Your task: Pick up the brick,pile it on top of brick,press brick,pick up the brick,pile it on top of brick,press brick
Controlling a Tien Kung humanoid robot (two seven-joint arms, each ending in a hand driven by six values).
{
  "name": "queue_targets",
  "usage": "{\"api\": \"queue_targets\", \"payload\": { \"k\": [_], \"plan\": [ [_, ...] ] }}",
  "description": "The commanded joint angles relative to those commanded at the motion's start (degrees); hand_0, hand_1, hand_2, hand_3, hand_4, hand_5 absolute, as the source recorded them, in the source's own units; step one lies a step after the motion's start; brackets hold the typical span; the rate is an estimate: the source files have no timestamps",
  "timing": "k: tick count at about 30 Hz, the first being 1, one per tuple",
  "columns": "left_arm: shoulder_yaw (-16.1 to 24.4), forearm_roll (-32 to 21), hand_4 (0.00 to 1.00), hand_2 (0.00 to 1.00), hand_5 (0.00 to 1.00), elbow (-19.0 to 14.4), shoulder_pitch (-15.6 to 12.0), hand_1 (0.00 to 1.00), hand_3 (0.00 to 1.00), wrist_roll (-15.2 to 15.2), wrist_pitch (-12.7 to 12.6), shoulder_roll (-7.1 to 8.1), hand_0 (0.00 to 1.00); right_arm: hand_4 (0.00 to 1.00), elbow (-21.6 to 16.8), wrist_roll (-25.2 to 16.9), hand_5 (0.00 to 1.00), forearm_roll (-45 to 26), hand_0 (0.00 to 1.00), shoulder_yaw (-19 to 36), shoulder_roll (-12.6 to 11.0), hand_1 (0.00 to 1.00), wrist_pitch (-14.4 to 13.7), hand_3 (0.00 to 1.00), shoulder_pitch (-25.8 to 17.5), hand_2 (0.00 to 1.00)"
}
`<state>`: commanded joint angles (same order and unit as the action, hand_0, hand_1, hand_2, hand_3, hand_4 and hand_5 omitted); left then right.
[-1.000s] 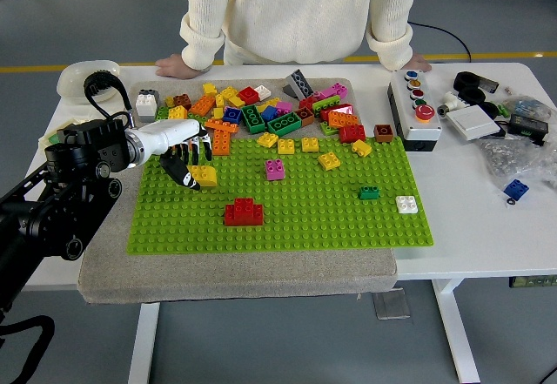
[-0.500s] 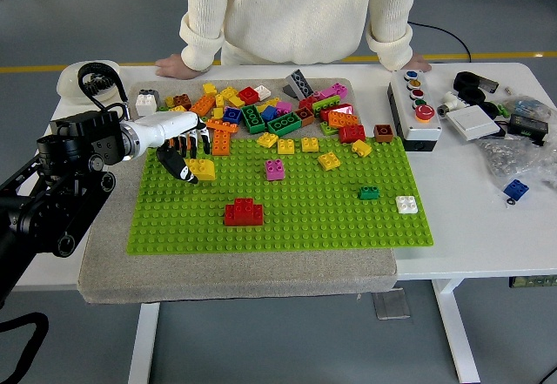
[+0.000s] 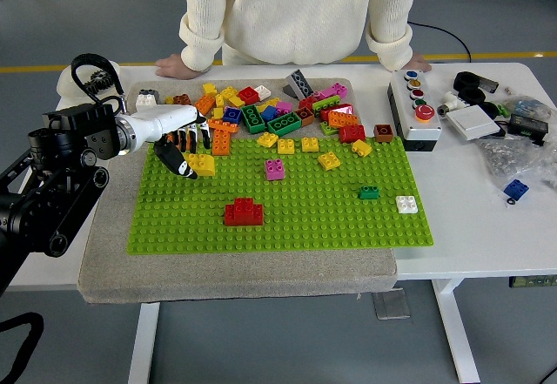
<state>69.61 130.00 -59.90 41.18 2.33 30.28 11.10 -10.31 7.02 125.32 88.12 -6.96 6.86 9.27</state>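
Green baseplate (image 3: 287,214): yellow brick (image 3: 203,165) in left hand (image 3: 178,140)

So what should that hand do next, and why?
Probably carry the yellow brick right and toward the near edge, to the red brick stack. The left hand seems to grip it at the green baseplate's left end, and the stack's top is bare.

A white counter (image 3: 487,227) stood on white legs (image 3: 457,327) over a grey-blue floor (image 3: 287,340). A yellow line (image 3: 78,67) ran across the floor behind the counter, and a black cable (image 3: 452,36) lay on the floor at the far right. A person in a cream sweater (image 3: 287,10) stood at the far side, both hands resting on the counter's edge. The light was even.
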Motion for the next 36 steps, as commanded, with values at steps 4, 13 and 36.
{"api": "queue_targets", "payload": {
  "k": [4,13,36],
  "plan": [
    [0.2,0.0,0.918,0.406,0.002,-1.0,-0.1,0.401,0.511,0.0,0.6,0.3,0.443,0.811,0.0,0.0,0.343,0.0,0.74,0.0,0.0,0.653,0.0,0.588,0.0,0.722],
    [1.1,0.0,0.918,0.408,0.002,-4.5,-1.2,0.402,0.512,-0.3,2.7,0.91,0.442,0.811,0.0,0.0,0.343,0.2,0.74,0.1,0.0,0.653,0.0,0.588,-0.1,0.722],
    [2.4,0.0,0.916,0.41,0.002,-13.1,-4.7,0.405,0.515,-1.1,6.7,1.41,0.441,0.81,0.0,0.0,0.343,0.8,0.74,0.4,0.2,0.653,0.0,0.587,-0.6,0.722]
  ]
}}
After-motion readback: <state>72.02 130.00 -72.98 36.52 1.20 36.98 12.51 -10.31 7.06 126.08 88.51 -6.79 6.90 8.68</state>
